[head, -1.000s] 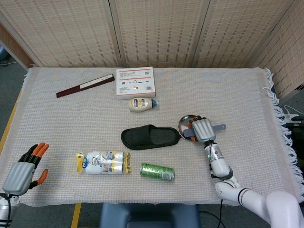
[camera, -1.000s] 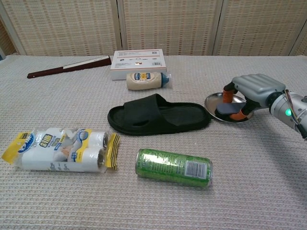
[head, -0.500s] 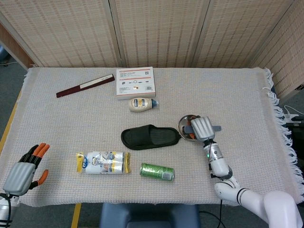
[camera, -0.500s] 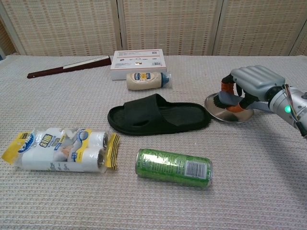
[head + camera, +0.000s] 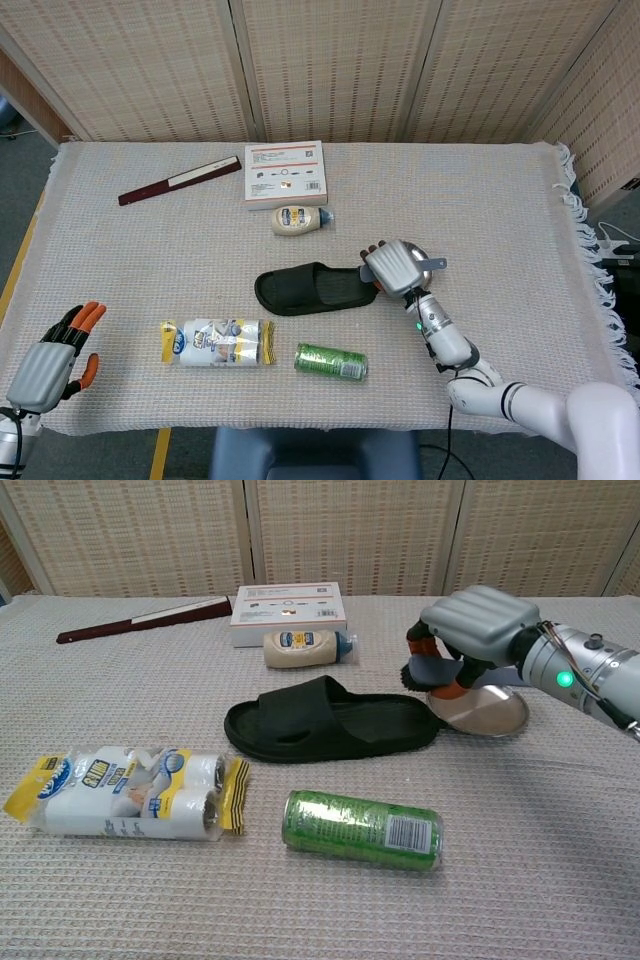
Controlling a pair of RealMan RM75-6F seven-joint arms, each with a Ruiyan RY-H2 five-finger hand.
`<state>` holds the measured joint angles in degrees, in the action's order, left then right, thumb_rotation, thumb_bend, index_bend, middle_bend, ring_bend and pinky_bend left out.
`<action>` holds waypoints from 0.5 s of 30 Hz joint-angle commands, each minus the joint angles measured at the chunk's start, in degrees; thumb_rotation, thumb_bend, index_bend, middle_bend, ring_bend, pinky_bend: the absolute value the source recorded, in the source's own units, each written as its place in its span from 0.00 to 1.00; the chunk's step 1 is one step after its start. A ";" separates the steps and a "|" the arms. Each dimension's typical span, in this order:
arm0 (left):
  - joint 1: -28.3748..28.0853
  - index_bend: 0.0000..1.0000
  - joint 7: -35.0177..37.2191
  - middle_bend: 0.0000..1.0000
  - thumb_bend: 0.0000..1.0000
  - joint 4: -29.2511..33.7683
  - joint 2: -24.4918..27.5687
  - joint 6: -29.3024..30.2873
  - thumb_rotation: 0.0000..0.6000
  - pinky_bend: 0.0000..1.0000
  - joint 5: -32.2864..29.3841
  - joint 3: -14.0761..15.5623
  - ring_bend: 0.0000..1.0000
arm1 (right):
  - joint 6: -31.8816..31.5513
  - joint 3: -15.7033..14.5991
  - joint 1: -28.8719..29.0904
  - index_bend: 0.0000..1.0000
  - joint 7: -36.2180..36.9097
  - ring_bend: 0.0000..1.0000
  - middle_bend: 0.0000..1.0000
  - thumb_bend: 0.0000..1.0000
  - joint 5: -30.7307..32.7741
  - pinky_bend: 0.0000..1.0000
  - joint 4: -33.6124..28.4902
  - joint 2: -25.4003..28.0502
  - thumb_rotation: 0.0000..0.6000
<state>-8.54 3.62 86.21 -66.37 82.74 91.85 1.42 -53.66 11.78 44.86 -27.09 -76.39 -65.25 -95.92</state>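
Note:
My right hand (image 5: 396, 266) (image 5: 478, 628) hovers over the left rim of a shallow steel dish (image 5: 495, 712), just past the heel of a black slipper (image 5: 315, 288) (image 5: 330, 725). It grips a small dark grey object (image 5: 424, 668), lifted clear of the dish. The hand hides only part of that object, so I can tell it is a brush. My left hand (image 5: 46, 362) hovers at the table's front left corner with fingers spread and nothing in it; only the head view shows it. The nearest thing to it is a pack of white rolls (image 5: 217, 342) (image 5: 130, 790).
A green can (image 5: 331, 361) (image 5: 362, 829) lies on its side in front of the slipper. Further back are a mayonnaise bottle (image 5: 300, 218) (image 5: 305, 648), a white box (image 5: 285, 173) (image 5: 288, 606) and a dark red strip (image 5: 180, 182) (image 5: 145, 619). Woven screens stand behind the table.
My right hand has risen out of the dish and moved left toward the slipper, carrying the dark grey object with it. The left hand has stayed put.

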 commanded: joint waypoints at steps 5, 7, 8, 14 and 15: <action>0.08 0.00 0.65 0.00 0.61 0.18 0.26 0.38 1.00 0.20 0.54 0.21 0.00 | 9.78 0.31 6.20 0.98 -14.24 0.57 0.68 0.33 6.97 0.84 -9.49 5.59 1.00; 0.07 0.00 0.83 0.00 0.61 0.24 0.34 0.50 1.00 0.20 0.76 0.28 0.00 | 11.36 0.13 7.57 0.98 -17.18 0.57 0.68 0.34 9.50 0.84 -10.71 5.85 1.00; 0.08 0.00 0.92 0.00 0.61 0.27 0.38 0.57 1.00 0.20 0.89 0.32 0.00 | 11.64 -0.04 8.09 0.98 -18.49 0.57 0.68 0.34 10.46 0.84 -10.84 5.68 1.00; 0.11 0.00 1.45 0.00 0.61 0.05 0.31 1.51 1.00 0.20 1.88 0.37 0.00 | 12.78 -1.71 11.14 0.98 -24.41 0.57 0.68 0.34 16.25 0.84 -8.85 2.66 1.00; 0.08 0.00 1.50 0.00 0.61 0.03 0.34 1.41 1.00 0.20 1.84 0.38 0.00 | 12.80 -1.91 11.64 0.98 -24.81 0.57 0.68 0.34 16.94 0.84 -8.37 2.07 1.00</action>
<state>-8.44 5.10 86.24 -66.03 84.17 93.70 1.80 -41.36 10.47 55.48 -50.86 -60.63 -74.39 -92.82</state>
